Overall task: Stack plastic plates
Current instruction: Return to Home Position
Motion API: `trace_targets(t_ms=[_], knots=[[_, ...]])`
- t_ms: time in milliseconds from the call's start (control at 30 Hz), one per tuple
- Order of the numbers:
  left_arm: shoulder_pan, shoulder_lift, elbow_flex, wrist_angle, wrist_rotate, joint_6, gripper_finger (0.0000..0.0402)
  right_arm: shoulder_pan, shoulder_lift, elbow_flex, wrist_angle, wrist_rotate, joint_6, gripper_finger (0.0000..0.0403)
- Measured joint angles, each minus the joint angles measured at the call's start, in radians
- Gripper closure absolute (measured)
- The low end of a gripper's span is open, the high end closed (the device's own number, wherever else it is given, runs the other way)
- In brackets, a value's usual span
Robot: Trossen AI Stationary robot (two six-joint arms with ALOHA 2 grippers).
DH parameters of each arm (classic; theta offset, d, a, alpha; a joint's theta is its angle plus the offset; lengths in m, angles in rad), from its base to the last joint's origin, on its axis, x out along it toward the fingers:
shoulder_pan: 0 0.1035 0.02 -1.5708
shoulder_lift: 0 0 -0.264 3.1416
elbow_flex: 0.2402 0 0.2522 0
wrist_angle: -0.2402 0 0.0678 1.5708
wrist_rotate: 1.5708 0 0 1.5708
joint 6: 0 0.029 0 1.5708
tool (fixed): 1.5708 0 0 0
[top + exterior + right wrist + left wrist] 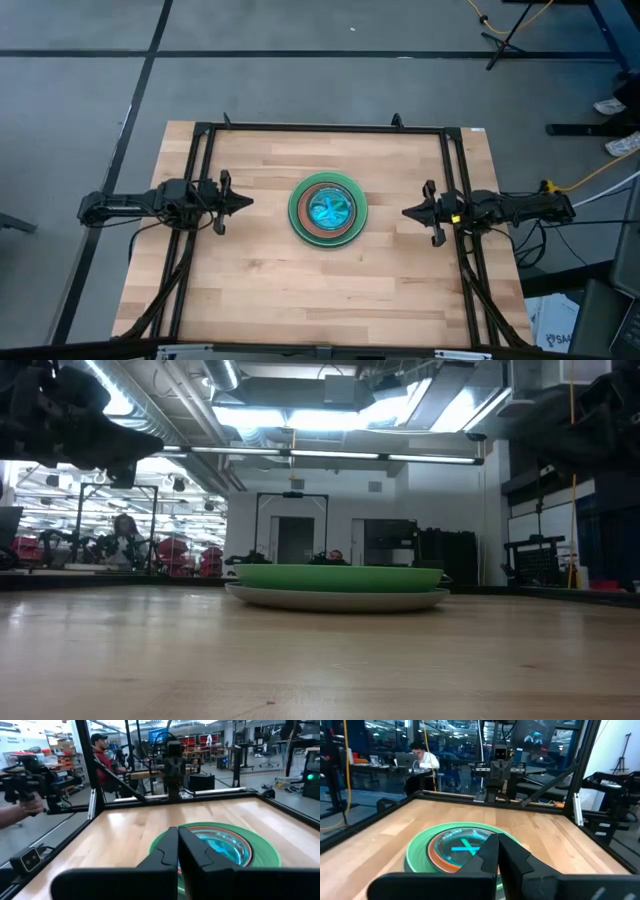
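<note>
Plates (328, 209) — green, cyan (perhaps brown)

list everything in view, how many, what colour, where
plate stack: one, middle of the table; total plate count cannot be told
grey plate: one, pale grey, bottom of the stack
green plate: one, green, wide rim above the grey one
brown plate: one, brown ring inside the green rim
cyan plate: one, translucent cyan, on top
table: one, light wood
frame: one, black metal, around the table
people: two, beyond the table, one in white, one in red
hand: one, holding a dark device, off the table
left gripper: one, dark, shut, left of the stack, apart from it
right gripper: one, dark, shut, right of the stack, apart from it
</note>
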Motion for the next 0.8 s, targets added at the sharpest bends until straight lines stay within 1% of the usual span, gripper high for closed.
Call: trace_targets(t_ms=[100,233,467,800], knots=[[0.0,0.002,0.0,0.0,-0.005,0.028,0.04,0.0,-0.001,0.0,-0.002,-0.01,0.004,0.04],[0.0,0.003,0.0,-0.002,0.021,0.032,0.04,0.0,0.0,0.0,-0.01,-0.051,0.004,0.04],[0.0,0.01,0.0,-0.002,0.018,-0.003,0.0392,0.0,0.0,0.0,-0.011,-0.05,0.003,0.04],[0.0,0.01,0.0,-0.002,0.017,-0.003,0.0397,0.0,0.0,0.0,-0.012,-0.05,0.003,0.04]])
